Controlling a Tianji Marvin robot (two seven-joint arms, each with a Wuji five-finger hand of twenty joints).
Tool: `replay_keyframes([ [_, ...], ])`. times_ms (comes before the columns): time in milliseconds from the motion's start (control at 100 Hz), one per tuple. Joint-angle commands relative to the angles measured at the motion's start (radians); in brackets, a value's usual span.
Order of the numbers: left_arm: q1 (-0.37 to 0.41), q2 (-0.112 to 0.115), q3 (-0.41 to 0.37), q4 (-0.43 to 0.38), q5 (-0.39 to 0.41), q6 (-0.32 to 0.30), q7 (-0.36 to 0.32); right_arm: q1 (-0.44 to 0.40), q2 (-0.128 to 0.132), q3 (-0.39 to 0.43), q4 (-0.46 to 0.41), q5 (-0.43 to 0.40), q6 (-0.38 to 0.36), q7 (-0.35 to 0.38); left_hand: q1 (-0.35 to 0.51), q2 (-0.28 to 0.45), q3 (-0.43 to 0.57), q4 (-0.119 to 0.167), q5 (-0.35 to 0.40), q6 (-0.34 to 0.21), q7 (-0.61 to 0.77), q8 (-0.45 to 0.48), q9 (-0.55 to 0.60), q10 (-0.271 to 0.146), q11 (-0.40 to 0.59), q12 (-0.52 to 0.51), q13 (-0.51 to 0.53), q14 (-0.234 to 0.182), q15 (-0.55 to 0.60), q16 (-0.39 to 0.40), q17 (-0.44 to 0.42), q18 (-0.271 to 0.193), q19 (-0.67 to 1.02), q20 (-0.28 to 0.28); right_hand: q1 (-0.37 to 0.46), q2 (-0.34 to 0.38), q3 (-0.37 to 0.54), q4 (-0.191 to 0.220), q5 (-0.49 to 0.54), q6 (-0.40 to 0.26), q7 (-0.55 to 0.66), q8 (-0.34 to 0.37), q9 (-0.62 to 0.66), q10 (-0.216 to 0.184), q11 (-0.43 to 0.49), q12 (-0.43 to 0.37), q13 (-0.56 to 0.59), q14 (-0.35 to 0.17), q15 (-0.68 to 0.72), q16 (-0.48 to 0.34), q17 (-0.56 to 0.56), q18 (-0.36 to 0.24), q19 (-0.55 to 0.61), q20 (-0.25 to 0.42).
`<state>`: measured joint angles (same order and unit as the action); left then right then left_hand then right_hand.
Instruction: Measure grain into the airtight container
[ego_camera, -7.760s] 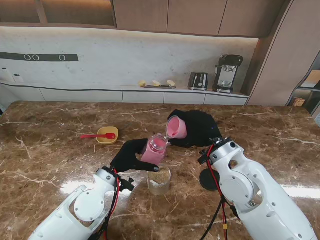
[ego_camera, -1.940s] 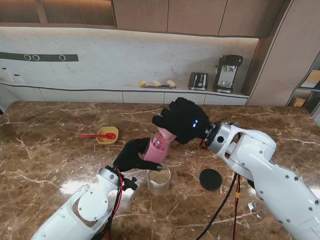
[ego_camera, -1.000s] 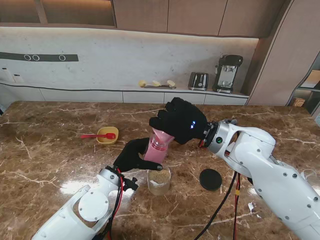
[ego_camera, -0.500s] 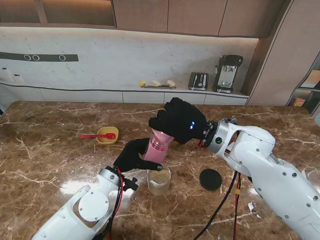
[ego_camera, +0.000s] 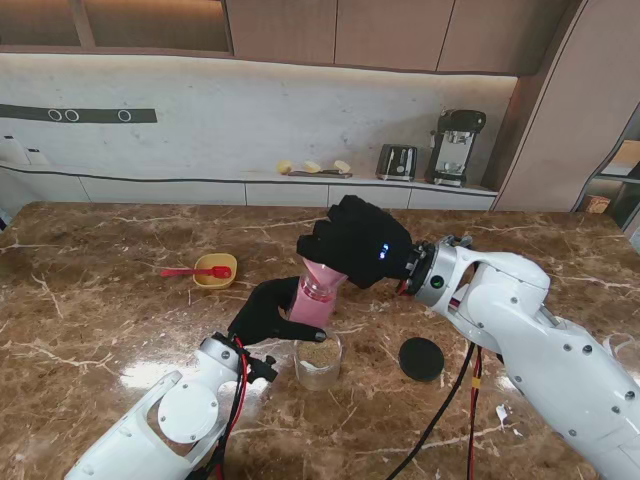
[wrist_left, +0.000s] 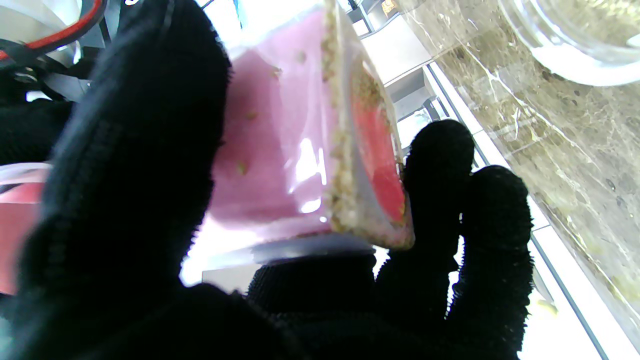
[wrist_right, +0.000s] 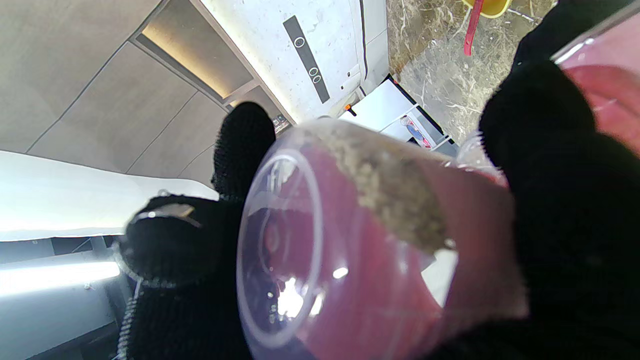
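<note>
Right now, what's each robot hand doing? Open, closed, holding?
Left robot hand: shut on the pink container, held tilted above the glass jar.
Right robot hand: shut on the pink cup, tipped mouth-down into the container.

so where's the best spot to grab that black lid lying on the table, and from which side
The black lid lies flat on the marble to the right of the glass cup, apart from it, so only its rim offers a grip. Probably best to come straight down from above and pinch opposite edges of the rim. The right hand is nearer, but it is shut on the pink cup, tipped over the container.
</note>
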<state>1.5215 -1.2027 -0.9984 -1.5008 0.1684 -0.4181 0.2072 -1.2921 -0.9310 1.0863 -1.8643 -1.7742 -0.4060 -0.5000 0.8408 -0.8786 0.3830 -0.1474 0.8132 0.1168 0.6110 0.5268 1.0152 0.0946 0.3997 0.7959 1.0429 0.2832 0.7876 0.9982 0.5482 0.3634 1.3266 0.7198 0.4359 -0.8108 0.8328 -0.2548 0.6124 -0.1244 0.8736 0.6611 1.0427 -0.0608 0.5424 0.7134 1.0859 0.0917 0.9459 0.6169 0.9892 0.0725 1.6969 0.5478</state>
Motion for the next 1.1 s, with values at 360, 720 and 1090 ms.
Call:
replay_keyframes([
  [360, -0.002, -0.007, 0.005, 0.0, -0.002, 0.002, 0.003, -0.006, 0.004, 0.006, -0.001, -0.01, 0.004, 0.007, 0.223, 0.415, 0.515, 0.011, 0.233, -0.311, 0.308, 0.083, 0.134, -0.136, 0.136, 0.083, 0.053, -0.064, 0.055, 0.003, 0.01, -0.015, 0.066, 0.013, 0.132, 0.183, 0.222, -0.021, 0.049, -0.098, 0.016, 0.01, -0.005, -0.012, -0.007, -0.005, 0.048, -0.211, 0.136, 0.065, 0.001, -0.208, 0.033, 0.034],
  [720, -0.001, -0.007, 0.001, -0.001, 0.0, 0.0, 0.006, 0.013, 0.009, -0.009, 0.005, -0.023, -0.002, -0.004, 0.224, 0.414, 0.515, 0.011, 0.233, -0.31, 0.306, 0.082, 0.134, -0.135, 0.135, 0.084, 0.053, -0.064, 0.056, 0.003, 0.009, -0.013, 0.066, 0.013, 0.145, 0.18, 0.229, -0.02, 0.049, -0.1, 0.016, 0.01, -0.004, -0.013, -0.008, -0.005, 0.048, -0.212, 0.135, 0.065, 0.001, -0.209, 0.032, 0.035],
  [1090, 0.001, -0.007, -0.003, -0.003, 0.0, 0.001, 0.007, 0.042, 0.019, -0.037, 0.016, -0.049, 0.001, -0.02, 0.224, 0.414, 0.514, 0.011, 0.229, -0.31, 0.305, 0.083, 0.131, -0.136, 0.133, 0.085, 0.049, -0.065, 0.054, 0.003, 0.005, -0.015, 0.065, 0.013, 0.151, 0.173, 0.232, -0.02, 0.048, -0.105, 0.015, 0.009, -0.005, -0.016, -0.013, -0.003, 0.047, -0.215, 0.133, 0.064, 0.001, -0.209, 0.032, 0.036],
])
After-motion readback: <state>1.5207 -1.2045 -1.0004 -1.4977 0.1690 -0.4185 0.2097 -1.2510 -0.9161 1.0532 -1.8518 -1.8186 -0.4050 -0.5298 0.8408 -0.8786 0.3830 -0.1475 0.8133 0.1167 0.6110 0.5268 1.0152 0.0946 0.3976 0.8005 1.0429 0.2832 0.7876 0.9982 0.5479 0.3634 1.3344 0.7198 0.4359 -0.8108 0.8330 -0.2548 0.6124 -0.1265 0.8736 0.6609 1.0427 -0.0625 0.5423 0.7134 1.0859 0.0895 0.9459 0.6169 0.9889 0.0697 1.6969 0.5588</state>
